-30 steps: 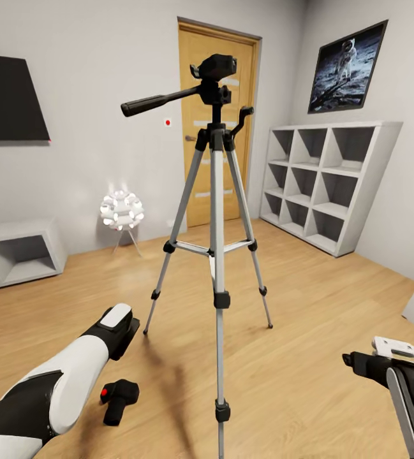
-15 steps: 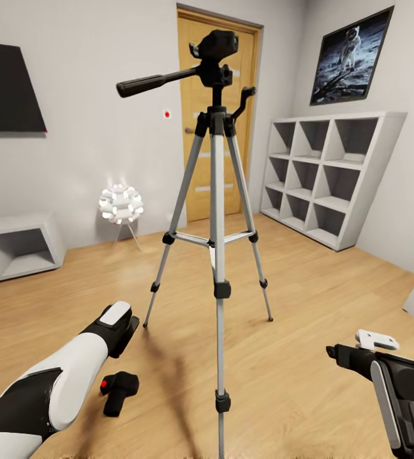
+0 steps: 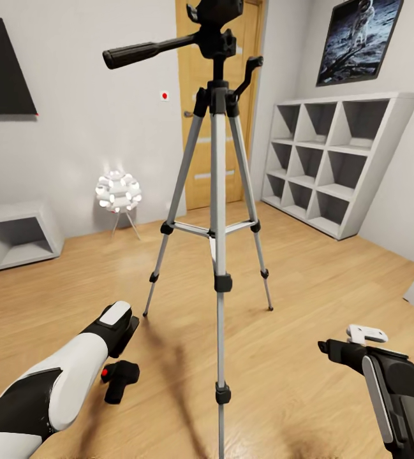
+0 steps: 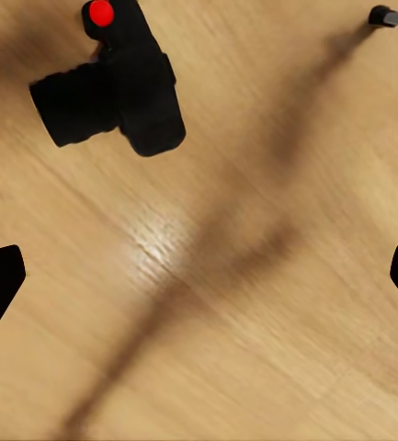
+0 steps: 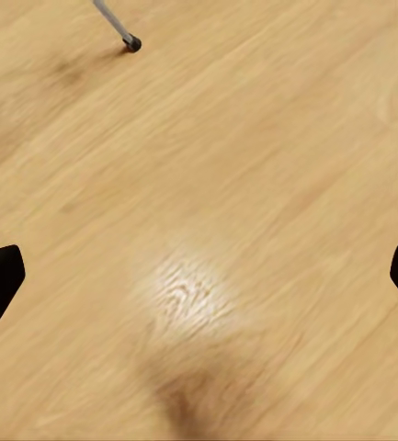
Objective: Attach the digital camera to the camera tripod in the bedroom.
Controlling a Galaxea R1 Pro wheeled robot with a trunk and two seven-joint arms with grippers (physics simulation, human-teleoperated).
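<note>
Tripod stands upright on the wood floor, centre of head view, three silver legs spread, black head at top with pan handle pointing toward the left-arm side. Nothing mounted on the head that I can make out; its top is cut by the frame edge.

Camera lies on the floor just beside the left arm, near the tripod's front leg but apart from it. Left wrist view: camera on its side, lens sideways, red button visible, not between the fingers.

Left tool: fingers wide apart, holding nothing, over bare floor. Right tool: fingers wide apart too, empty, above floor; one tripod foot in its view.

Background: wooden door, white cube shelf, astronaut picture, lit globe lamp, low grey unit.
</note>
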